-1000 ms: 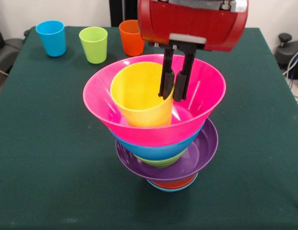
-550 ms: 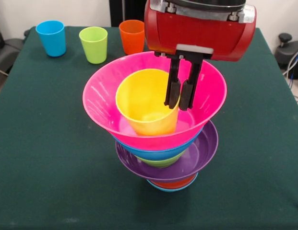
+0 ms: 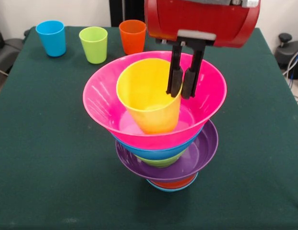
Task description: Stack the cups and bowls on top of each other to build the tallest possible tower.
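The tower stands mid-table: a large pink bowl (image 3: 98, 98) on top, under it a blue bowl (image 3: 156, 151), a green bowl (image 3: 160, 163), a wide purple bowl (image 3: 202, 152), and an orange bowl (image 3: 175, 183) on a light-blue one (image 3: 169, 189) at the base. My gripper (image 3: 182, 94) reaches down into the pink bowl and is shut on the right rim of the yellow cup (image 3: 146, 103). That cup hangs slightly tilted, its base low inside the pink bowl. I cannot tell whether the base touches the bowl.
Three more cups stand upright in a row at the far edge of the green table: blue (image 3: 51, 37), lime green (image 3: 93, 44), orange (image 3: 132, 36). The arm's red housing (image 3: 201, 19) hangs over the tower's far side.
The gripper has carried the yellow cup to the right inside the pink bowl, then raised it a little. The tower has not shifted.
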